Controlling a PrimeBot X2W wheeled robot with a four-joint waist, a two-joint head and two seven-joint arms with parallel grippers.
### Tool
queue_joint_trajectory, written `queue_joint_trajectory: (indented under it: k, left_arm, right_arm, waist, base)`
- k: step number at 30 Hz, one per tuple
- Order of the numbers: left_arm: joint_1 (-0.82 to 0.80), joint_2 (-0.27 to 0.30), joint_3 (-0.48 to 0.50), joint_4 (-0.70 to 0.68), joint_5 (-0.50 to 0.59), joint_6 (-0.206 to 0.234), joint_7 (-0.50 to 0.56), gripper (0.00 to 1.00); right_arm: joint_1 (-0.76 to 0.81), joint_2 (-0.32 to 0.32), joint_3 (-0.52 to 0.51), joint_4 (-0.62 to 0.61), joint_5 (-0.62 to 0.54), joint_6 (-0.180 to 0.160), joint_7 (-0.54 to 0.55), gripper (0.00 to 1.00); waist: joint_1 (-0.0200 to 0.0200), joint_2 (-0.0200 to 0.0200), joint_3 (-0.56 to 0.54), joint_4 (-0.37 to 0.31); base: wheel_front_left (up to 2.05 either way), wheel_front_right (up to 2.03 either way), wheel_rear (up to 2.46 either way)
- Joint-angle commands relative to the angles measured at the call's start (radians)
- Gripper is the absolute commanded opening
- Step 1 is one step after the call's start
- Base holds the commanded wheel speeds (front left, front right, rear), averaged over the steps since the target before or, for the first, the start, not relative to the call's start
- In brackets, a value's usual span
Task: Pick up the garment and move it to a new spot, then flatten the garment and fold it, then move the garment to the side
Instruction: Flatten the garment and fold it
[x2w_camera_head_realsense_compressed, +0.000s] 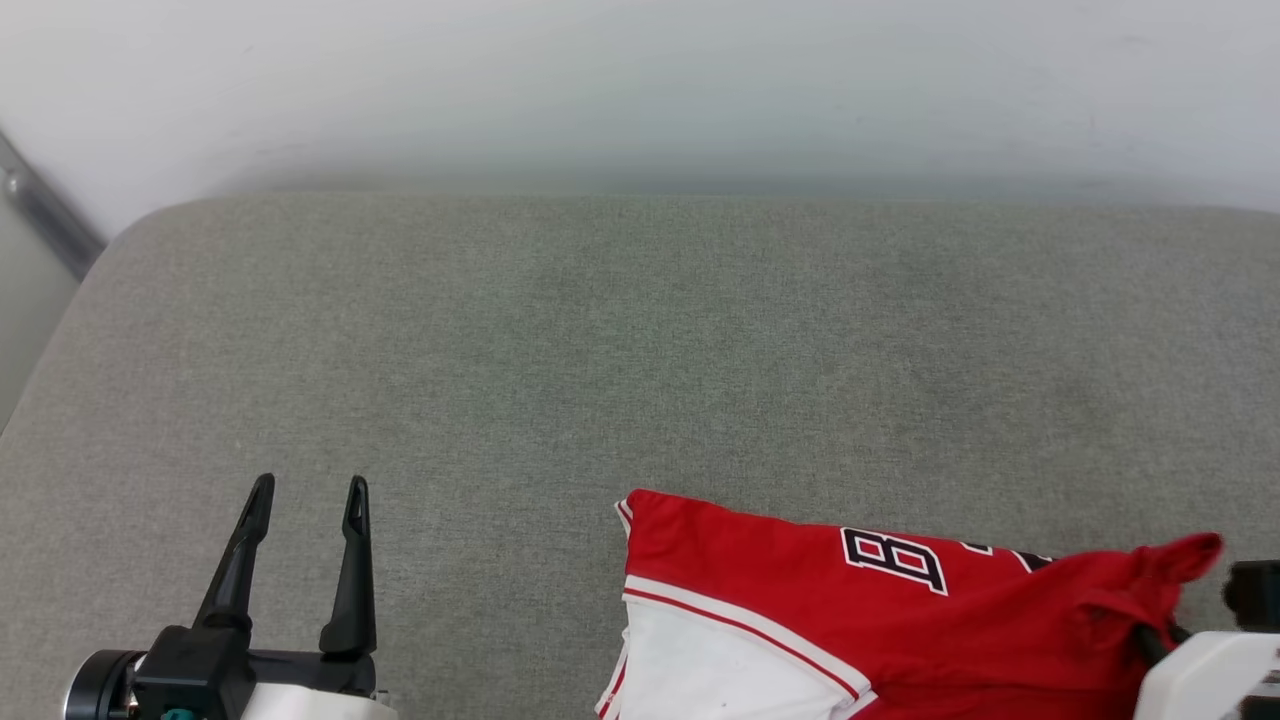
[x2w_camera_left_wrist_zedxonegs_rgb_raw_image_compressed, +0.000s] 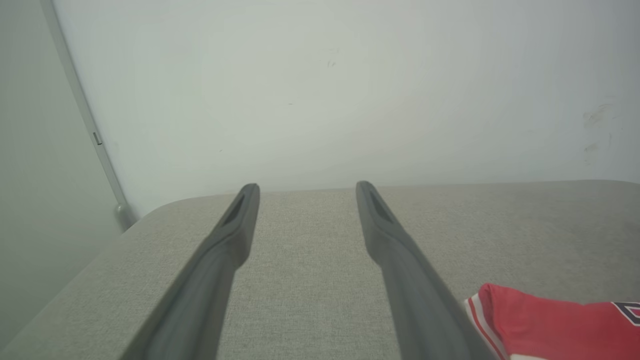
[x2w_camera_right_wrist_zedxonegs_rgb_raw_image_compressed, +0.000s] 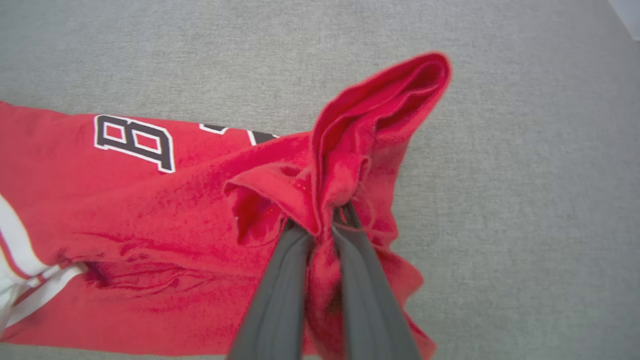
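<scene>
Pinches a bunched red fold of the garment (x2w_camera_right_wrist_zedxonegs_rgb_raw_image_compressed: 150, 200) in the right gripper (x2w_camera_right_wrist_zedxonegs_rgb_raw_image_compressed: 325, 220), fingers pressed nearly together. Trails the rest leftward from that grip, lying on the grey cushion (x2w_camera_head_realsense_compressed: 600, 350). Holds the left gripper (x2w_camera_head_realsense_compressed: 310, 487) spread wide, garment off to its right.

One garment (x2w_camera_head_realsense_compressed: 760, 590), two grippers (x2w_camera_head_realsense_compressed: 305, 495) (x2w_camera_right_wrist_zedxonegs_rgb_raw_image_compressed: 322, 220)
</scene>
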Motion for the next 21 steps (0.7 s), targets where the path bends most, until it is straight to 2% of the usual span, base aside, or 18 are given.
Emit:
queue_joint_trajectory:
  k: [1,10,17,21]
  left_arm:
    - [0.017,-0.002,0.004,-0.001,0.002,-0.004,-0.002,1.00]
    - [0.027,-0.012,0.009,0.005,-0.002,-0.013,-0.002,1.00]
    - [0.037,-0.012,0.016,0.008,0.000,-0.015,-0.002,1.00]
    - [0.036,-0.009,0.010,0.012,0.001,-0.017,-0.002,1.00]
  right_arm:
    - [0.018,0.015,0.034,-0.044,0.000,0.000,0.019,0.00]
    - [0.025,0.110,0.204,-0.157,-0.018,0.000,0.087,0.00]
    - [-0.005,0.148,0.342,-0.138,0.035,0.000,0.100,0.00]
    - [-0.018,0.154,0.400,-0.106,0.100,0.000,0.068,0.00]
  waist:
    - [-0.0001,-0.0001,-0.007,0.002]
    - [-0.0001,-0.0001,-0.037,0.027]
    - [-0.0001,-0.0001,-0.051,0.056]
    - [-0.0001,-0.0001,-0.059,0.084]
  base:
    - [0.00,0.00,0.00]
    - [0.00,0.00,0.00]
    - [0.00,0.00,0.00]
    - [0.00,0.00,0.00]
